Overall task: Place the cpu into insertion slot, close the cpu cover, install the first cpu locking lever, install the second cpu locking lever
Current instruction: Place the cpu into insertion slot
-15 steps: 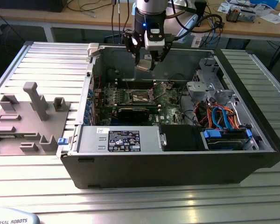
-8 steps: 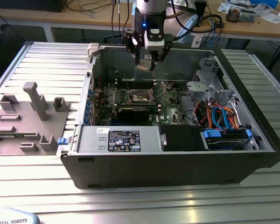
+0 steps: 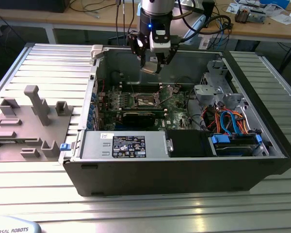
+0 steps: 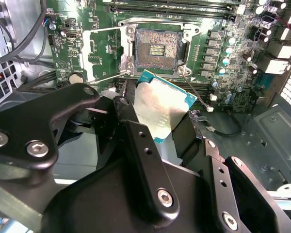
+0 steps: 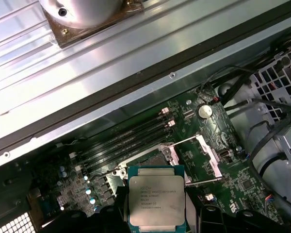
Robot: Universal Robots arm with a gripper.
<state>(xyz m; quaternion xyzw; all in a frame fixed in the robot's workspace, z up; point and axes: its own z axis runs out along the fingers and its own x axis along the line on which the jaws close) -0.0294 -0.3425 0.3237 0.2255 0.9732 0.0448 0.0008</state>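
So here's where I'm at: my black gripper (image 3: 152,62) has both fingers (image 4: 138,145) pinched shut on the cpu (image 4: 165,109), a small flat square chip with a dull silver metal top and a thin green border. I'm holding it by two opposite edges, I guess so the underside stays free and nothing gets touched that shouldn't.

In the exterior view it hangs well above the green motherboard (image 4: 223,73), inside the open black computer case (image 3: 184,170). The insertion slot (image 4: 156,48), a dark square socket with a shiny rim, sits bare just beyond the chip. That's because the cpu cover (image 4: 87,56), a thin silver window frame, is flipped open beside it.

The lid looks a bit smudgy, with faint print in the first wrist view.
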